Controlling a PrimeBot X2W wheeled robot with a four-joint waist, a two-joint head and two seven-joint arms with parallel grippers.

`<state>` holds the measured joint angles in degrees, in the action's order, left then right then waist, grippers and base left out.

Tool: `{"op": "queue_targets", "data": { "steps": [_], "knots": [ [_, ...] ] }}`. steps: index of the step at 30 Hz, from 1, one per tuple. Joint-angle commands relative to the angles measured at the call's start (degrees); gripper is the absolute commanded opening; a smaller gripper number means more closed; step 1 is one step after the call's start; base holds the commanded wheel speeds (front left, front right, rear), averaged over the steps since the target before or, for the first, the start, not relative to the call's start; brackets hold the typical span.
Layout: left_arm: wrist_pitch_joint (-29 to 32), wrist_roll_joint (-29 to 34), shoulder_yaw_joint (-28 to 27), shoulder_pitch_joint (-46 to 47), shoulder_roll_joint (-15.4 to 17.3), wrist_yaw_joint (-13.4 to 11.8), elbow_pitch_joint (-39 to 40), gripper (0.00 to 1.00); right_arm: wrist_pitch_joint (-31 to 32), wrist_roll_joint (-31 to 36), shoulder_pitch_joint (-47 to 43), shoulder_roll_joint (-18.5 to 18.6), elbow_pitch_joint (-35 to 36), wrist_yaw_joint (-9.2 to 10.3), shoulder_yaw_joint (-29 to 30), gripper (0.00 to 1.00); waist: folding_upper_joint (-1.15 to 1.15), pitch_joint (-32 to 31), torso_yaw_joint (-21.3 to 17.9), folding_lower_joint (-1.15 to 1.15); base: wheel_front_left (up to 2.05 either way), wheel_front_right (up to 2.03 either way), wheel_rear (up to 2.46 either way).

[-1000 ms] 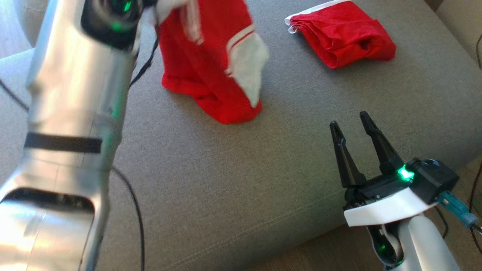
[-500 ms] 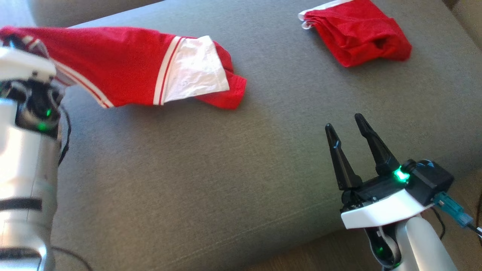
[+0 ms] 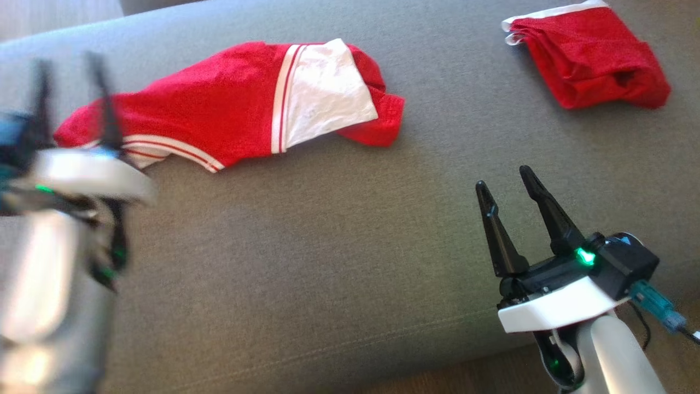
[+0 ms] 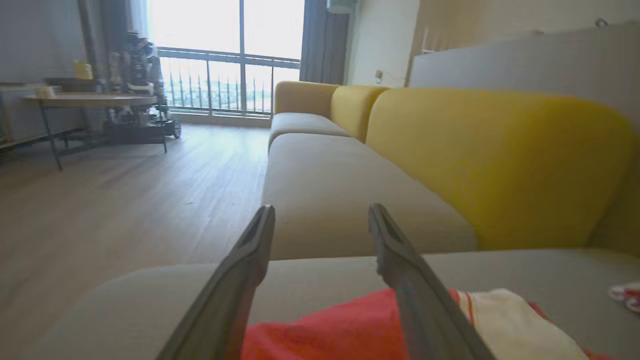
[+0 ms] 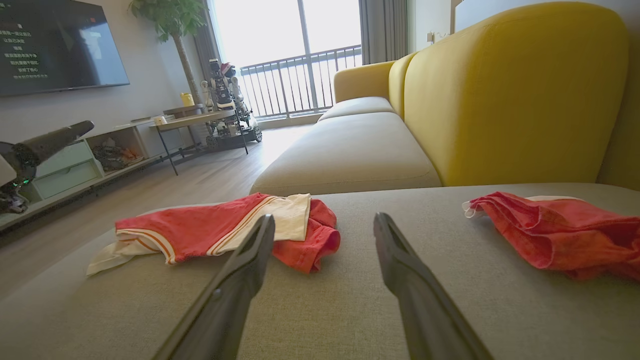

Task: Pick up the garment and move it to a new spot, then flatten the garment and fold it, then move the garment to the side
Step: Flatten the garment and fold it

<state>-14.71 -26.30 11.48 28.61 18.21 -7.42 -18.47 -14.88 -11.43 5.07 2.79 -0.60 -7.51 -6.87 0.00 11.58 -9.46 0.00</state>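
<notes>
A red fabric garment with a white panel and white stripes [image 3: 229, 115] lies spread and rumpled on the far left part of a broad grey upholstered cushion [image 3: 328, 262], its white panel toward the right. The left gripper [image 3: 68, 82], blurred, is at the near left by the garment's left end, its two dark fingers apart with nothing between them; the left wrist view shows the red cloth low down just past those fingers. The right gripper [image 3: 503, 179] hovers over the near right of the cushion, well apart from the garment, fingers spread and empty. A second, bunched red cloth with a white edge [image 3: 590, 60] lies at the far right. A yellow sofa backrest [image 5: 510, 95] rises beyond the cushion.
</notes>
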Motion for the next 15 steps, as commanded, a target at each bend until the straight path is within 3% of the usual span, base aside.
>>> {"op": "queue_targets", "data": {
  "steps": [1,7,11,15],
  "knots": [
    [-0.3,3.5,0.5,-1.0,1.2,0.6,4.1,1.0,-0.1,0.6,1.0,0.1,2.0,0.02,-1.1,1.0,0.0,0.7,0.5,0.0,0.0,0.0,0.0],
    [-0.3,18.0,10.8,-5.7,0.1,2.7,8.1,1.0,-0.1,0.3,2.0,0.1,1.9,0.02,-1.9,1.0,0.0,2.4,-0.5,0.0,0.0,0.0,0.0],
    [-0.3,25.0,16.4,-4.8,0.7,3.4,3.3,1.0,-0.1,0.0,2.5,0.1,1.9,0.02,-2.0,1.0,0.0,3.1,-2.0,0.0,0.0,0.0,0.0],
    [-0.3,30.0,19.4,-1.7,1.4,2.3,-2.8,1.0,-0.1,-0.2,2.6,0.1,1.8,0.02,-1.8,1.0,0.0,3.6,-3.3,0.0,0.0,0.0,0.0]
  ]
}}
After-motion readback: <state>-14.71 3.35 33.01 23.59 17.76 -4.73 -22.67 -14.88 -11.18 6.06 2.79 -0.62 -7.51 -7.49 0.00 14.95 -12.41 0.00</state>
